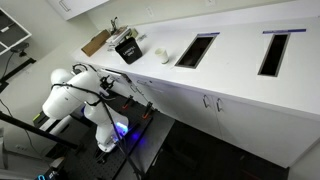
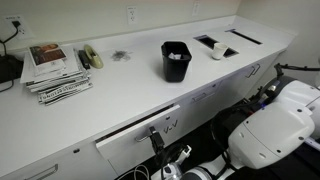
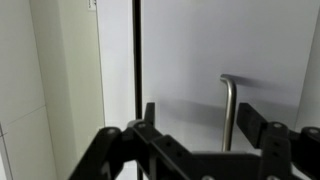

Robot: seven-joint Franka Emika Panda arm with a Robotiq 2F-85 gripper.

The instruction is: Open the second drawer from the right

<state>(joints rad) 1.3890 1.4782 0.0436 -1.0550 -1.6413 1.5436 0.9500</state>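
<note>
Clutter lines the bench in an exterior view: a stack of magazines at one end, a black bin near the middle, and a white cup beside two rectangular cut-outs. All of it rests on top, above the cabinet fronts. The second drawer from the right sits just under the bench edge below the bin. Its plain white front faces out toward your arm, and its long axis runs level along the bench edge. A dark line follows its top; you cannot tell whether it is fully closed. Your claw hangs just in front of it, near small door handles. From above, in an exterior view, the arm crouches low before the bench front amid black cables, and the drawer is too small to pick out. In the wrist view the claw's fingers are spread wide and grip nothing, facing the white drawer front with its metal handle, upright in this view.
</note>
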